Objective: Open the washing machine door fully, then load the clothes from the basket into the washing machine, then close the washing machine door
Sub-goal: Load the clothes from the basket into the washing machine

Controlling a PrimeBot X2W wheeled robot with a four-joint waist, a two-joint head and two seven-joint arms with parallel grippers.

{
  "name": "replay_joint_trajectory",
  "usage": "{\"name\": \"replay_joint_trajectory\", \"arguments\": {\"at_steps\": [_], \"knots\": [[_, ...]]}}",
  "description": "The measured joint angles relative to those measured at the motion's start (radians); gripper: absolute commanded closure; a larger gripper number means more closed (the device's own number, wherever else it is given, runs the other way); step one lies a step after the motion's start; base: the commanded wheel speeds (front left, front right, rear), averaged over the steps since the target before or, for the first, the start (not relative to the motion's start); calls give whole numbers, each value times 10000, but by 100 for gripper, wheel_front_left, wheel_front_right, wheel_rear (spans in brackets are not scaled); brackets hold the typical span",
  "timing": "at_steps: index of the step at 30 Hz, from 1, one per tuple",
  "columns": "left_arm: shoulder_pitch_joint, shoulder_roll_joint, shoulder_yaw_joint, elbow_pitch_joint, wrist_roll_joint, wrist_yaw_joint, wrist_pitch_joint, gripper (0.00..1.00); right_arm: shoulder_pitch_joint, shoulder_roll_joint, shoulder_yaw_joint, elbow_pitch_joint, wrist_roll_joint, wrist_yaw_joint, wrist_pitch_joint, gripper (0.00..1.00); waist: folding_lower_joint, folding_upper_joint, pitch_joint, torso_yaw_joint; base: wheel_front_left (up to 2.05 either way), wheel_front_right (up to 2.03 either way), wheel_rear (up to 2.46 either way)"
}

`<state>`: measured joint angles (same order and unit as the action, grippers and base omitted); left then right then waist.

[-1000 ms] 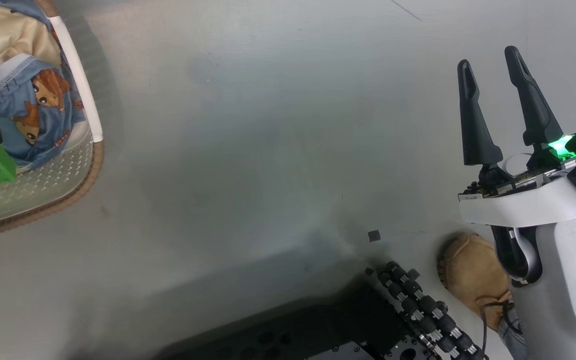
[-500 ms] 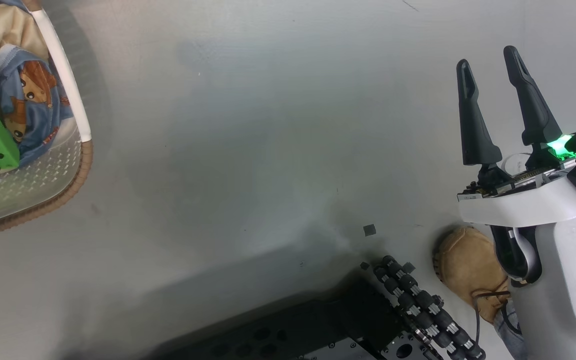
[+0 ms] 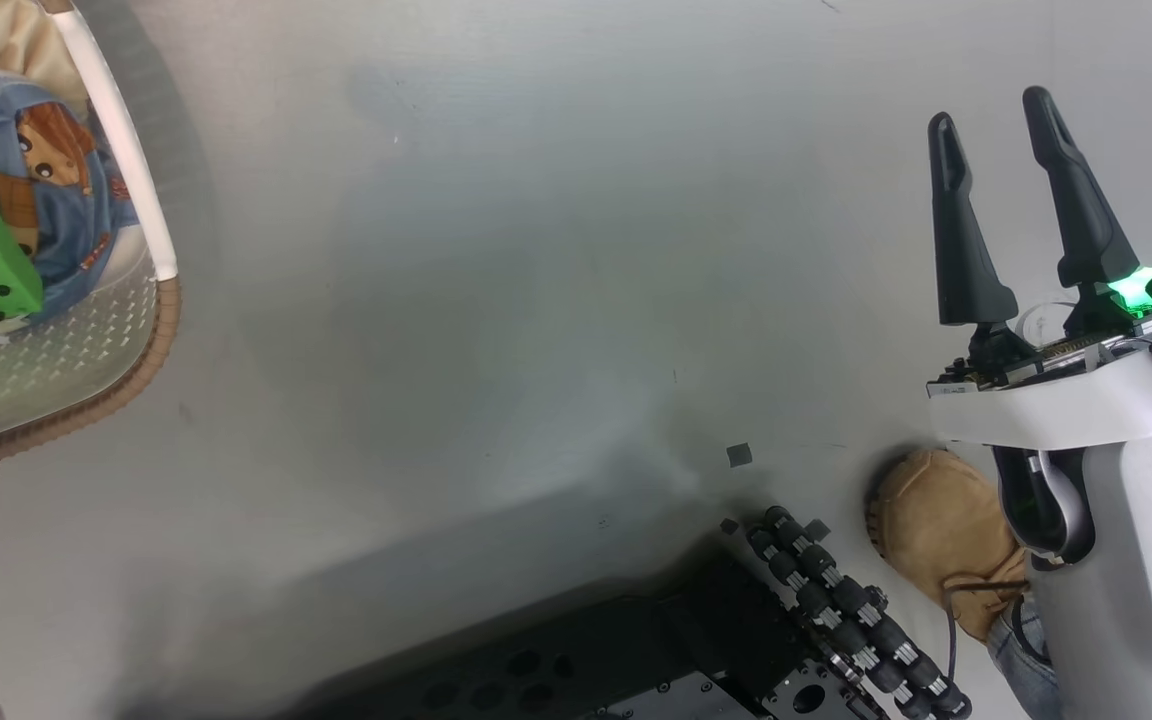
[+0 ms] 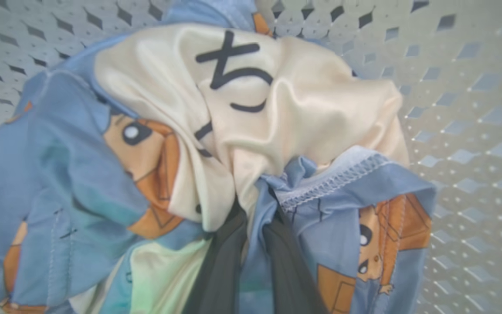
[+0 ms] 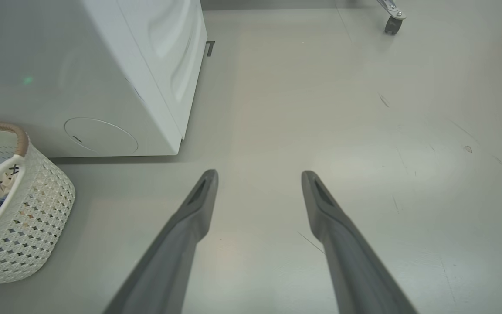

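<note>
Clothes (image 3: 46, 190) lie in the basket (image 3: 86, 370) at the far left: blue cloth with orange cartoon figures and a cream patch. They are inside the basket, down on the floor (image 3: 536, 250), and not in the washing machine yet.

The left gripper (image 4: 254, 213) is down in the basket. Its two dark fingers have just come together, and a fold of the blue cloth is pinched between them. So the grab is made. I think the next job is to lift the clothes up and out. The cloth is soft and bunched, so part of it may hang down or catch on the rim.

The head camera has turned a little, so the basket looks closer to the edge. The basket itself was not pushed.

Further right, a person's tan shoe (image 3: 936, 530) stands near the robot's base. The right gripper (image 3: 988, 112) hangs over the bare floor with its fingers spread wide, same as before, holding nothing. Its camera shows the washing machine (image 5: 103, 65) just beside the basket.
</note>
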<state>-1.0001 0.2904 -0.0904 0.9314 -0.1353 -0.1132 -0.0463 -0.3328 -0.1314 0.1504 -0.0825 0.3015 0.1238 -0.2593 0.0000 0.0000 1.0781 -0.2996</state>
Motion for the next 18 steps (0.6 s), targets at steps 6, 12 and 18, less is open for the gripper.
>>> {"name": "replay_joint_trajectory", "arguments": {"at_steps": [6,12,18], "knots": [[73,-525,40,69,-117,0,-1103,100,-122,42,-282,115,25,0,0,0,0,0,-167,164,0,0,0],[775,-1193,265,40,-514,4,-2148,100,-383,35,-591,324,8,0,0,0,0,0,-757,539,0,0,0],[1413,-1732,301,-240,-633,15,-2148,100,-394,-6,-813,470,-25,0,0,0,0,0,-1461,963,0,0,0]]}}
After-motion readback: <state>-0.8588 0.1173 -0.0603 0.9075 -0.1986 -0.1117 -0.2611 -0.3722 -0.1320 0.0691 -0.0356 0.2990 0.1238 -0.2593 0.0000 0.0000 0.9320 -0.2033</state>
